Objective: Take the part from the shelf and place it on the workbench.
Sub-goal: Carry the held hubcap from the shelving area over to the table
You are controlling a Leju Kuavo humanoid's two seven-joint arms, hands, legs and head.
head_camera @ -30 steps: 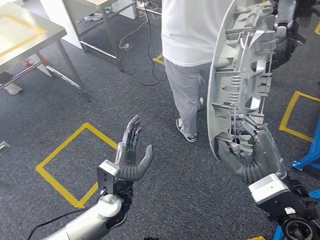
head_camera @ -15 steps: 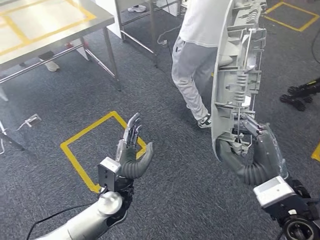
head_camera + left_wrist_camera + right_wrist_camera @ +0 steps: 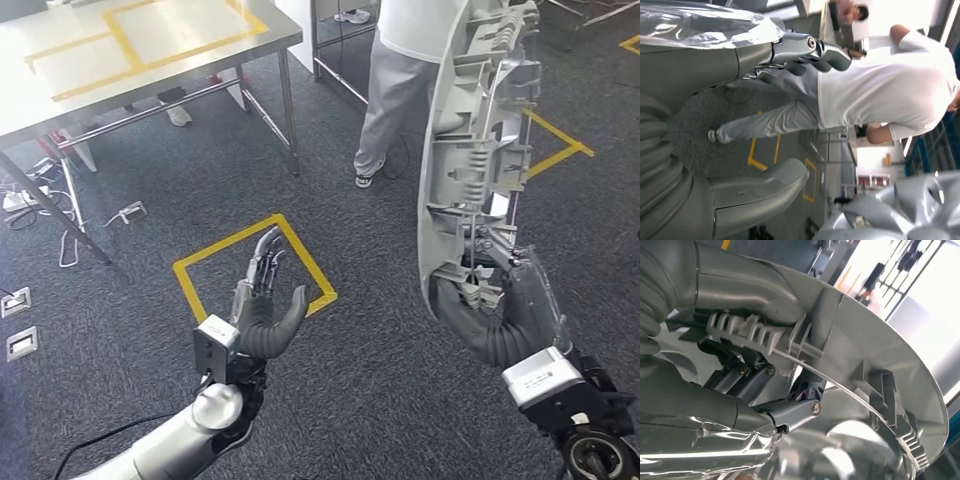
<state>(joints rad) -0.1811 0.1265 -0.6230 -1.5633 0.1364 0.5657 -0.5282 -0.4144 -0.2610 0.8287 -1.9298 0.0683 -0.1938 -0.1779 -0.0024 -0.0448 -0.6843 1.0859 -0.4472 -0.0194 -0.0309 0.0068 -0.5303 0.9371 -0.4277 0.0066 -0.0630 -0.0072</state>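
Observation:
A large grey ribbed plastic part (image 3: pixel 472 150) stands upright at the right of the head view, held up off the floor. My right hand (image 3: pixel 502 305) grips its lower edge, thumb on the outer shell and fingers among the inner ribs. The right wrist view shows that hand (image 3: pixel 749 377) clamped on the part's rim (image 3: pixel 881 365). My left hand (image 3: pixel 264 300) is raised at lower centre, fingers spread and holding nothing; the left wrist view shows this hand (image 3: pixel 753 115) with an empty gap between thumb and fingers. The steel workbench (image 3: pixel 75 95) with yellow tape stands at the upper left.
A person (image 3: pixel 411 60) in a white shirt and grey trousers stands ahead, between the workbench and the part. A yellow tape square (image 3: pixel 198 258) marks the grey carpet just beyond my left hand. Cables and floor sockets (image 3: pixel 19 320) lie under the bench at the left.
The whole scene has slid to the right, so the camera has turned left: the workbench now fills the upper left. Both hands keep their pose, and the part stays in my right hand.

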